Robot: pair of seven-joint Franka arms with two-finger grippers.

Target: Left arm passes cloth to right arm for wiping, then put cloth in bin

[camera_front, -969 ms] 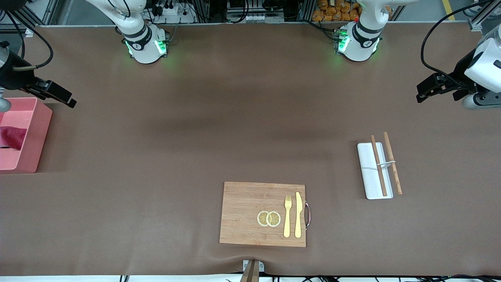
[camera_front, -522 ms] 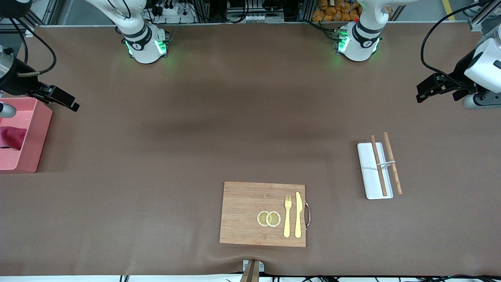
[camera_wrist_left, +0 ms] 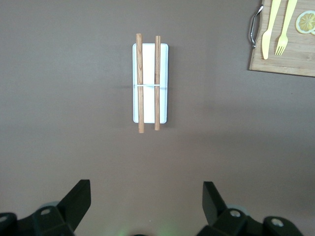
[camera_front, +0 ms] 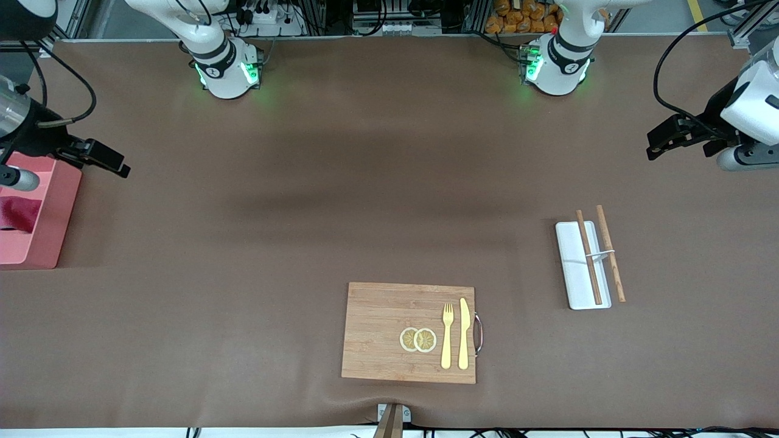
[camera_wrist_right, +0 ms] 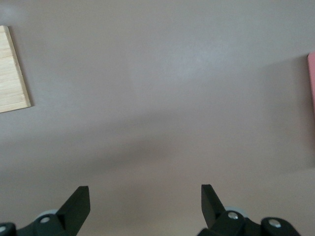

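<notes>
The raspberry cloth (camera_front: 13,214) lies bunched inside the salmon-pink bin (camera_front: 52,207) at the right arm's end of the table. My right gripper (camera_front: 106,161) hangs open and empty in the air beside the bin's top edge, over bare table; in the right wrist view (camera_wrist_right: 145,204) its jaws stand wide apart over brown mat, with a sliver of the bin (camera_wrist_right: 312,78) at the edge. My left gripper (camera_front: 666,137) is open and empty, raised over the left arm's end of the table; the left wrist view (camera_wrist_left: 146,206) shows its jaws wide apart.
A white tray (camera_front: 578,274) with two wooden sticks (camera_front: 589,257) lies toward the left arm's end, also in the left wrist view (camera_wrist_left: 150,105). A wooden board (camera_front: 377,331) with lemon slices (camera_front: 418,339), fork and knife sits near the front camera.
My right gripper has drifted away from the bin toward the table's middle and slightly lower in the front view. The cloth stays in the bin. The left arm has barely moved.
</notes>
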